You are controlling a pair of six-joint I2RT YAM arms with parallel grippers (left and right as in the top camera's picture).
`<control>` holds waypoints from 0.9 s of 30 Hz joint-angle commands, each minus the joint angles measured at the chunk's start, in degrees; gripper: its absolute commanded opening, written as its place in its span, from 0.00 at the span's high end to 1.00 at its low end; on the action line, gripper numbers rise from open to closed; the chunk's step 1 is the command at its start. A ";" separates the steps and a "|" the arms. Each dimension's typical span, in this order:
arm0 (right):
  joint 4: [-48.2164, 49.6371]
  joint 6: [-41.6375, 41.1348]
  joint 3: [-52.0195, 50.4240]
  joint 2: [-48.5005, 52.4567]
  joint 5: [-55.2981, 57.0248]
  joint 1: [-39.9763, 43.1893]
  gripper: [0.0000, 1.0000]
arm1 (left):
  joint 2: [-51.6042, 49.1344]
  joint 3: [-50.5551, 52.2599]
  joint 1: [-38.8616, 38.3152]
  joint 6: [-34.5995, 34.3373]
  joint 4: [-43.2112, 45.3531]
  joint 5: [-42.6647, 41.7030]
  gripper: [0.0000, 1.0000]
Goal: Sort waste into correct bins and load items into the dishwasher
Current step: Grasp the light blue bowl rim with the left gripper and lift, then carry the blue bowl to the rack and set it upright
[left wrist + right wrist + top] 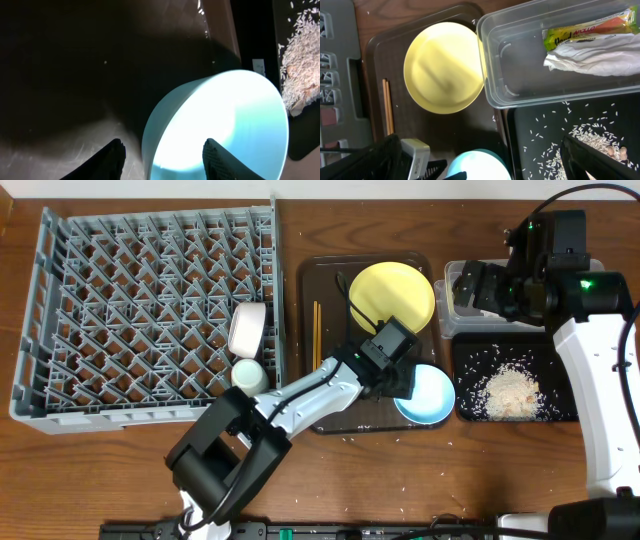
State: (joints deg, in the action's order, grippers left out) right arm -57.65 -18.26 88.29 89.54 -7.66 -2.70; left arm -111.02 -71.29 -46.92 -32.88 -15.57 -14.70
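My left gripper [162, 159] is open and straddles the near rim of the light blue bowl [225, 120], one finger inside and one outside. The bowl [428, 395] rests on the brown serving tray's right front corner. The yellow plate [392, 295] and chopsticks [317, 330] also lie on that tray. My right gripper [468, 285] is open and empty, high above the clear tub [520, 95]. The tub holds the yellow-green wrapper [585, 31] and white napkin [600, 57]. Rice scraps [512, 392] lie in the black tray [465, 355]. A white bowl [247, 328] and white cup [249, 374] sit at the grey rack's [140, 310] right edge.
The dark brown serving tray [330, 415] lies between the rack and the bins. A few stray rice grains lie on the serving tray. My left arm reaches across the tray's front part.
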 commanded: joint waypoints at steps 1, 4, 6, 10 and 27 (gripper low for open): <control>-0.04 0.31 -0.39 0.37 0.35 0.04 0.01 | -2.78 -1.42 0.90 0.70 0.66 -1.75 0.49; -0.04 0.31 -0.39 0.37 0.35 0.04 0.01 | -4.26 -2.10 1.99 0.68 0.68 -4.44 0.50; -0.04 0.31 -0.39 0.37 0.35 0.04 0.01 | -5.31 -2.47 2.91 0.20 0.63 -6.43 0.54; -0.04 0.31 -0.39 0.37 0.35 0.04 0.01 | -5.79 -2.47 4.13 -1.20 0.50 -7.61 0.61; -0.04 0.31 -0.39 0.37 0.35 0.04 0.01 | 0.00 -2.47 8.02 -1.81 -6.80 -2.91 0.93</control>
State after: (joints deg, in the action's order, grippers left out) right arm -57.65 -18.26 88.29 89.54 -7.68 -2.70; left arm -115.50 -72.69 -39.18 -35.38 -19.68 -22.28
